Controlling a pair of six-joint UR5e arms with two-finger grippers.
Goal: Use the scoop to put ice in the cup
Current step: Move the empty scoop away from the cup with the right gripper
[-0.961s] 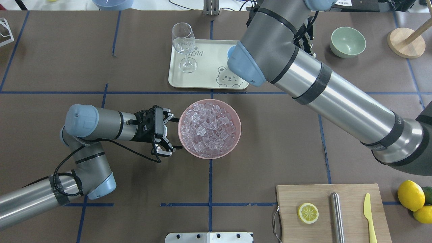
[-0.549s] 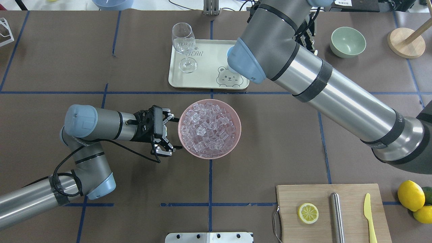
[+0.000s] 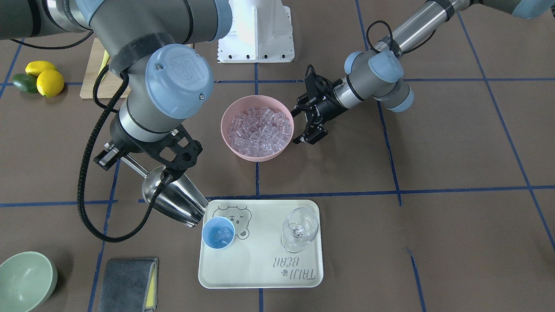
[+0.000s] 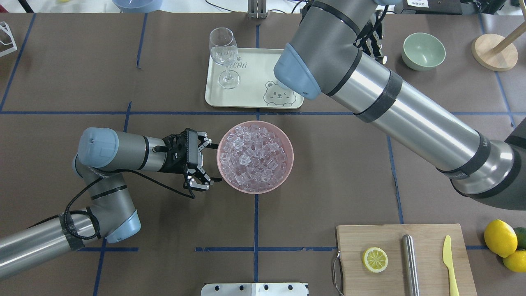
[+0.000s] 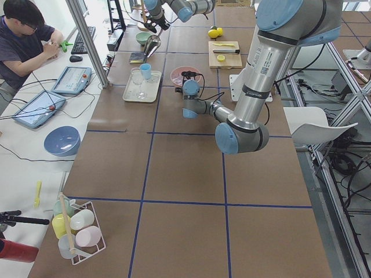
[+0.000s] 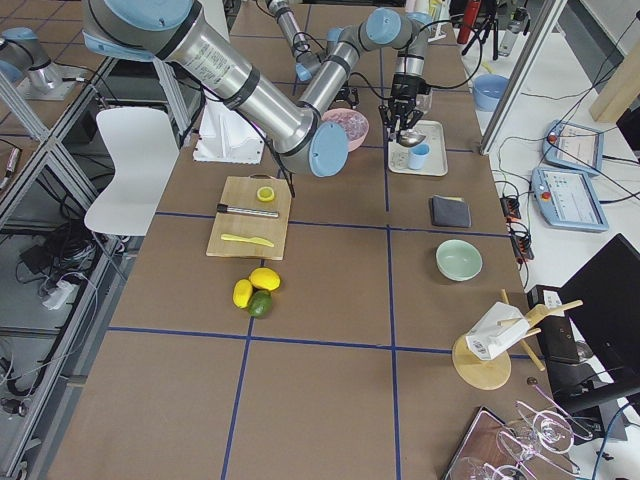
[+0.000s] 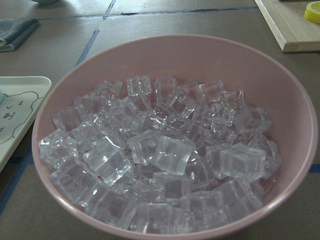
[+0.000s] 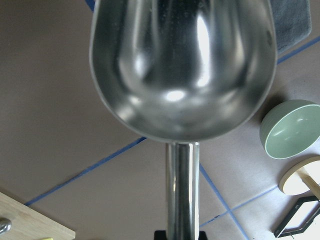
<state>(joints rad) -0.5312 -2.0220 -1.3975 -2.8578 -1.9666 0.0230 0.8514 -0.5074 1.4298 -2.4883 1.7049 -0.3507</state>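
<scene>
The ice (image 3: 259, 130) fills a pink bowl (image 3: 230, 143) at mid-table and also shows close up in the left wrist view (image 7: 160, 155). The light-blue cup (image 3: 218, 232) stands on a cream tray (image 3: 260, 268) and holds a few cubes. My right gripper (image 3: 134, 167) is shut on the thin handle of the steel scoop (image 3: 173, 197). The scoop tilts down with its mouth just beside the cup's rim. Its trough looks empty in the right wrist view (image 8: 182, 70). My left gripper (image 4: 216, 163) is open beside the bowl's rim. The right arm hides the cup in the overhead view.
A wine glass (image 3: 299, 229) stands on the tray next to the cup. A green bowl (image 3: 24, 279) and a grey cloth (image 3: 128, 284) lie near the scoop. A cutting board (image 4: 427, 234) carries a lemon slice, a steel cylinder and a yellow knife. Lemons (image 4: 499, 238) sit beside it.
My right arm's elbow has barely moved and still covers the cup in the overhead view. The left arm has not moved.
</scene>
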